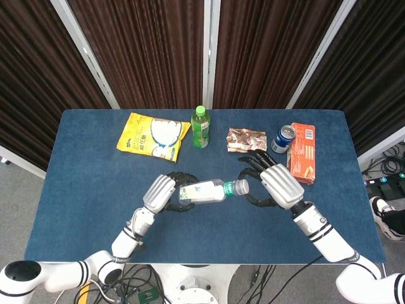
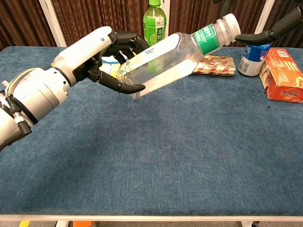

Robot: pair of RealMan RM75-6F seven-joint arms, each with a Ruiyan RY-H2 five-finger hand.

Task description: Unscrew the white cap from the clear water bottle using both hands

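My left hand grips the clear water bottle around its body and holds it above the table, tilted, neck pointing right. The bottle has a green label band and a white cap still on its neck. My right hand is open, its fingers spread around the cap end. A fingertip lies just right of the cap in the chest view; I cannot tell if it touches.
On the blue table at the back lie a yellow snack bag, a green bottle, a crinkled wrapper, a blue can and an orange box.
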